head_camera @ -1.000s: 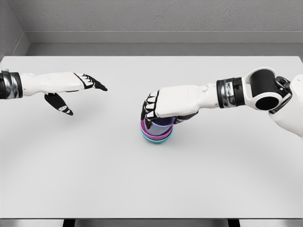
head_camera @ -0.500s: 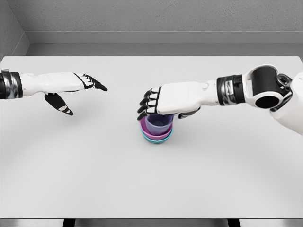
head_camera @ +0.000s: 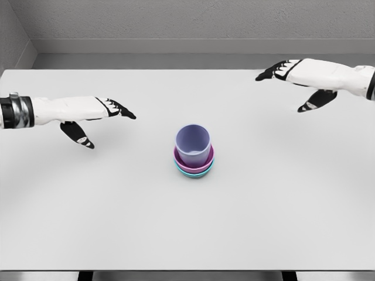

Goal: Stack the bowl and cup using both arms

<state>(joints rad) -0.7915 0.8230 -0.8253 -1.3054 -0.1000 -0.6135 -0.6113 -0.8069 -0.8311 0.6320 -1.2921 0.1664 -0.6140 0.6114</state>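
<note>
Cup: I see the lilac cup [head_camera: 193, 145] standing upright, mouth open to the top, seated inside the stacked bowls near the middle of the counter [head_camera: 187, 222].
Bowls: a pink bowl [head_camera: 194, 164] nests in a teal bowl [head_camera: 194, 172]; only a thin teal rim shows beneath the pink one. The stack sits flat on the counter.
Right hand: my right hand [head_camera: 304, 76] hovers over the far right of the counter, well apart from the stack, which lies down and to its left. Its fingers [head_camera: 275, 71] are stretched out flat toward the left, the thumb hanging below; it holds nothing.
Left hand: my left hand [head_camera: 94, 114] hovers over the left side of the counter, well apart from the stack, which lies to its right and somewhat nearer to me. Fingers are extended and pointing right, the thumb drooping beneath; it holds nothing.
Stack against hands: the stack stands between the two hands, touching neither, roughly midway across the counter, closer to the left hand's height in the view than to the right's.
Counter: plain white, with a grey wall [head_camera: 187, 23] behind its far edge.
</note>
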